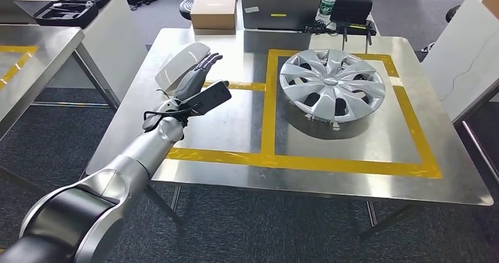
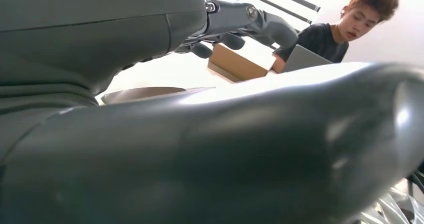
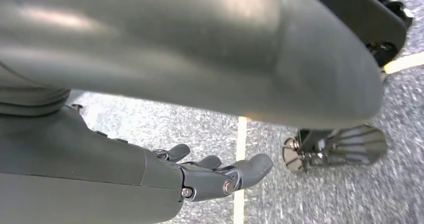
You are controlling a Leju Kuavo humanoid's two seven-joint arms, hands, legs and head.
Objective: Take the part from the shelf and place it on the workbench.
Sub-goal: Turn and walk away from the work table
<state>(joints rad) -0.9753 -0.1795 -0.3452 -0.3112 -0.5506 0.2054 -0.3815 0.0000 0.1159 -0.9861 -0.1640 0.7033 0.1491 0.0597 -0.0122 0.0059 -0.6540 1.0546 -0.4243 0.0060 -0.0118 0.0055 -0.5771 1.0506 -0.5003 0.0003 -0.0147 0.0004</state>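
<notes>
**One hubcap on the surface, both hands holding nothing**

One silver hubcap [image 1: 332,85], the part of the task, lies flat on the steel surface [image 1: 223,127], inside the right-hand box marked out with yellow tape [image 1: 269,113]. Its spokes face up and its far rim sits near the tape's back line.

The left hand [image 1: 197,80] is raised over the left half of the surface, well apart from the hubcap. Its fingers [image 1: 207,62] are stretched out straight and spread, its thumb stands off to the side, and nothing is in it. In the left wrist view the fingers [image 2: 245,23] reach out above the surface towards a cardboard box [image 2: 236,63], with a person [image 2: 345,33] seated behind a laptop [image 2: 303,58] beyond it.

The right hand [image 3: 210,176] hangs over grey carpet [image 3: 350,194], its fingers loosely extended and apart, gripping nothing. A yellow floor line [image 3: 241,144] runs beneath it.

At the far edge of the surface stand the cardboard box [image 1: 213,11], the grey laptop [image 1: 281,9], a plastic bottle [image 1: 328,3] and a black case [image 1: 351,3].
</notes>
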